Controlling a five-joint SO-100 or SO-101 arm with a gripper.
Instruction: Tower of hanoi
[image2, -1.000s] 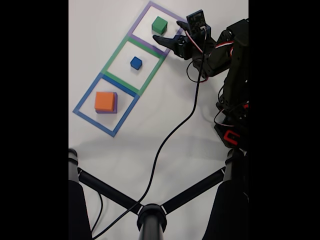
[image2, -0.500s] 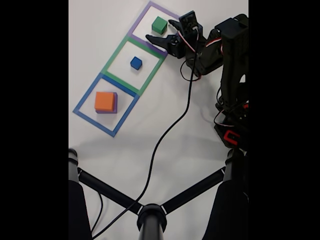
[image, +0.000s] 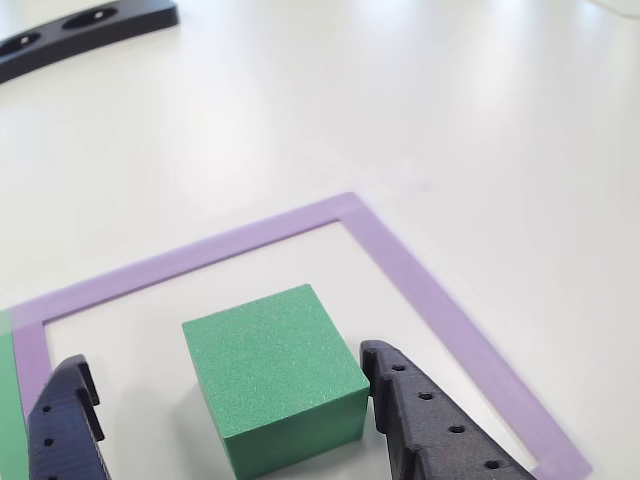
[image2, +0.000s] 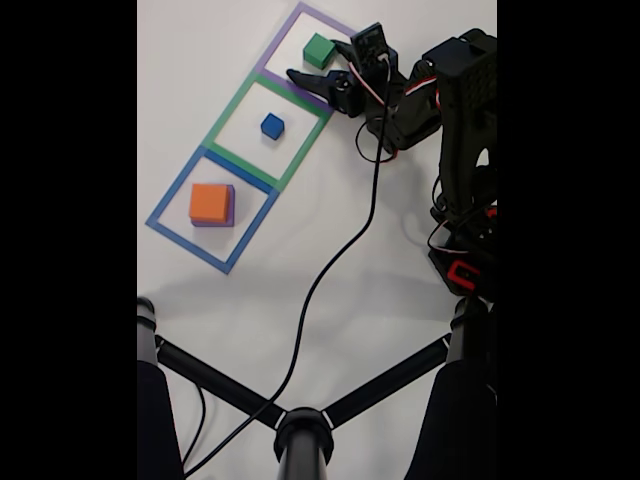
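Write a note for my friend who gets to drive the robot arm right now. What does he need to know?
Gripper: open, fingers on either side of the green foam cube, not yet closed on it.
Green foam cube: inside the purple tape square, sitting on the table.
Small blue cube: alone in the green tape square.
Orange block: stacked on a purple block in the blue tape square.
Done: the gripper is lined up around the green cube.
Left: close, lift, and carry on with the stacking. The black cable lies across the table, so watch it.
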